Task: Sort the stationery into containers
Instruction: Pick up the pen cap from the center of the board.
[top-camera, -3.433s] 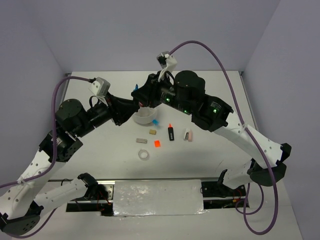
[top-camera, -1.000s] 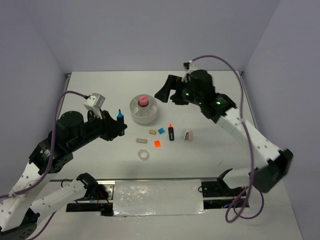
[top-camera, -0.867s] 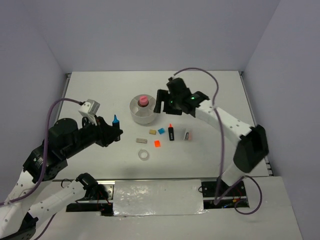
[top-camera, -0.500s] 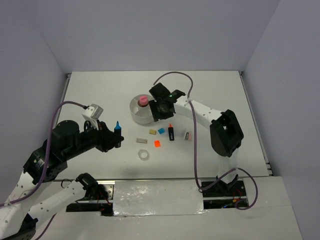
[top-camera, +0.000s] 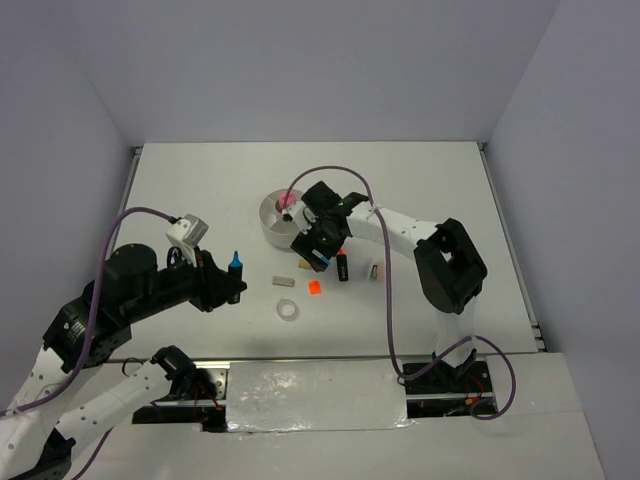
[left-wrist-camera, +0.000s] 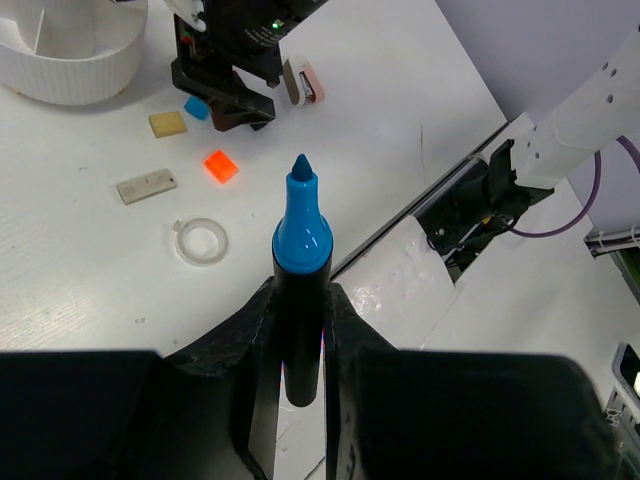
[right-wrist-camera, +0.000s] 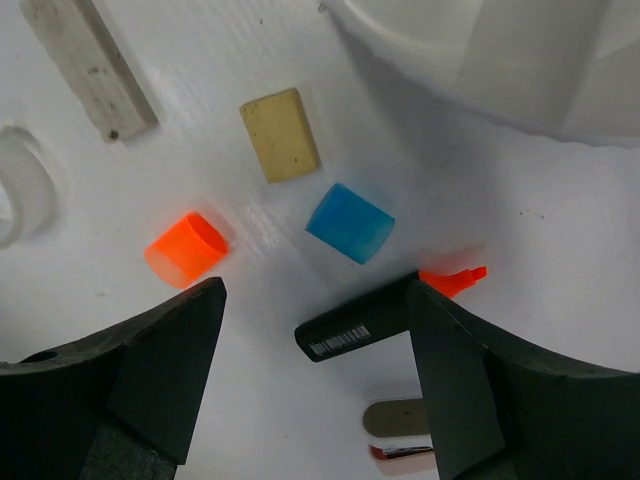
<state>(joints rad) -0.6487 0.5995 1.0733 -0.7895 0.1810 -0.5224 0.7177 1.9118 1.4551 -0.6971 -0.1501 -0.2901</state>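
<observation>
My left gripper is shut on a black marker with a blue tip, held upright above the table left of the loose stationery; the same marker shows in the top view. My right gripper hangs open just above a blue marker cap, an orange marker cap and the orange-tipped marker, holding nothing. A tan eraser, a long tan eraser and the clear tape ring lie nearby. The round white tub holds a pink tube.
A small pink and clear item lies right of the orange-tipped marker. The right arm's forearm reaches across the table from the right. A foil-covered strip runs along the near edge between the arm bases.
The right gripper has dropped from beside the tub to just over the blue marker cap and orange-tipped marker. The left gripper still holds the blue-tipped marker and has moved lower and to the left.
</observation>
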